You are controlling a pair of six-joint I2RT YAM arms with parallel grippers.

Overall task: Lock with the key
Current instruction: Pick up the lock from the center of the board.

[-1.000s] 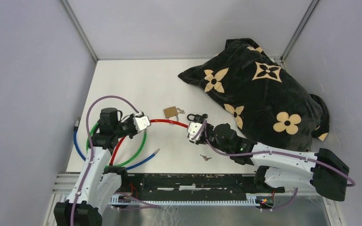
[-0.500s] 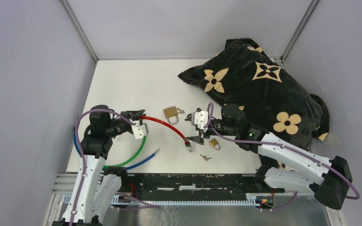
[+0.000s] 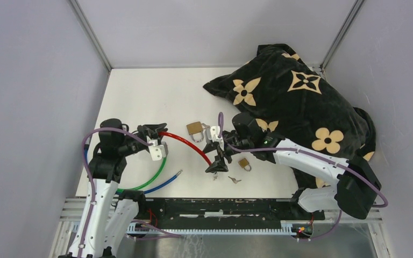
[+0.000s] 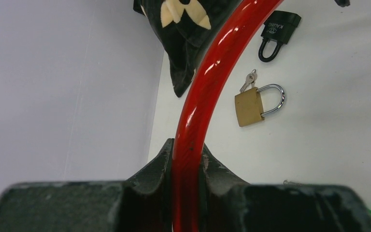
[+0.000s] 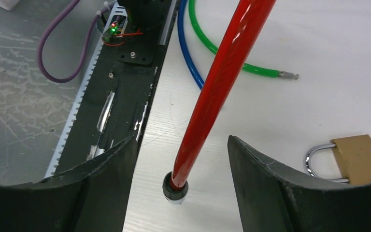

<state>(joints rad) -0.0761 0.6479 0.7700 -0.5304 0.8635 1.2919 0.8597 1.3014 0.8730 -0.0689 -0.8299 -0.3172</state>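
Key (image 3: 234,180) loose near brass padlock (image 3: 244,164), red cable (image 4: 193,111) pinched in left tool (image 4: 187,151)

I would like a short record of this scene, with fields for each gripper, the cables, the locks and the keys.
left gripper: shut on red cable
right gripper: open, one finger on each side of the cable's end cap, not touching it
brass padlock: lying flat, a key at its body
second brass padlock: lying beside the right gripper
black padlock: lying flat, not held
loose key: alone, near the front edge
green cable: not held
blue cable: not held
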